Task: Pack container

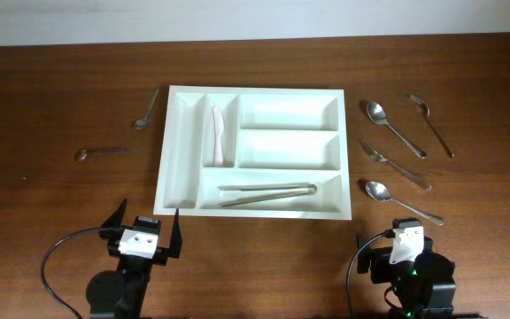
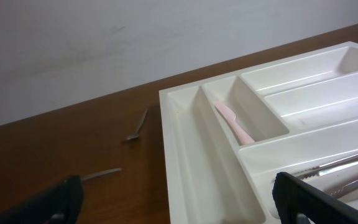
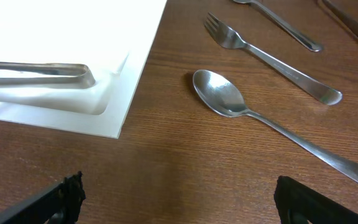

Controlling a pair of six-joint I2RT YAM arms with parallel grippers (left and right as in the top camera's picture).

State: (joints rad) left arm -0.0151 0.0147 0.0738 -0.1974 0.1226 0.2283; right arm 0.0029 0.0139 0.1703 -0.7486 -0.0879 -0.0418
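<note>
The white cutlery tray lies mid-table; it also shows in the left wrist view and the right wrist view. It holds a pink knife in a narrow compartment and metal tongs in the front compartment. Right of the tray lie two spoons and two forks. Left of it lie two small spoons. My left gripper is open and empty at the tray's front left corner. My right gripper is open and empty, just in front of the near spoon.
The dark wooden table runs to a pale wall at the back. The arm bases and cables sit at the front edge.
</note>
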